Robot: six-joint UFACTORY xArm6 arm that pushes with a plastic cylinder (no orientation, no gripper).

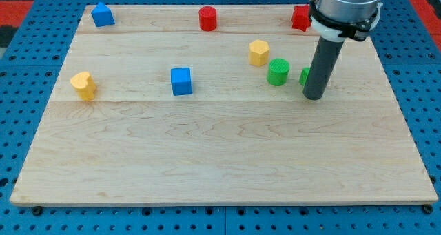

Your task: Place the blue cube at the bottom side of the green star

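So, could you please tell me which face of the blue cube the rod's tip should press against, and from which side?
Press the blue cube's left face, coming from the view's left: the green star, mostly hidden behind my tip, lies to its right, so that flat side probably pushes it there.

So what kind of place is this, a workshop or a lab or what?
Probably a robotics lab bench: a wooden board lies on a blue perforated base, small coloured blocks like the blue cube are scattered on it, and my tip rests beside a partly hidden green block.
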